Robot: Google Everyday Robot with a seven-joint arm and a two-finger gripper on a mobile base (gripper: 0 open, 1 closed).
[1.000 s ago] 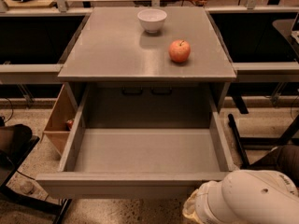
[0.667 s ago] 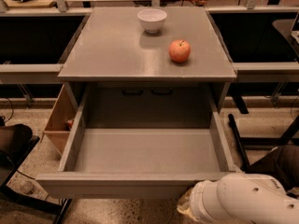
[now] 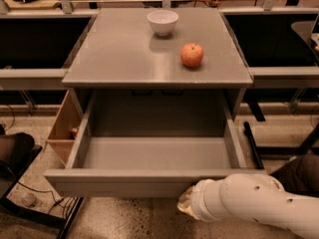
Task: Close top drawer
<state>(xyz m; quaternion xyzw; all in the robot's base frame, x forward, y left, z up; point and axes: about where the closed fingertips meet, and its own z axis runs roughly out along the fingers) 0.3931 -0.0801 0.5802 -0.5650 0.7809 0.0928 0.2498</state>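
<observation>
The top drawer [image 3: 149, 156] is a wide grey metal tray pulled far out of the grey cabinet, and it is empty. Its plain flat front panel [image 3: 119, 183] faces me at the bottom. My white arm [image 3: 249, 203] enters from the lower right. The gripper [image 3: 185, 203] sits at the end of the arm, right against the lower right part of the front panel. The fingers are visible at the lower edge of the panel.
A white bowl [image 3: 163, 22] and a red apple [image 3: 192, 55] stand on the cabinet top [image 3: 119, 54]. A tan wooden box [image 3: 62, 131] sits left of the drawer. Dark shelving flanks the cabinet. A dark chair base [image 3: 15, 158] and cables lie at lower left.
My arm has moved left and forward, bringing the gripper up to the drawer's front panel. The drawer stands a little further in than before.
</observation>
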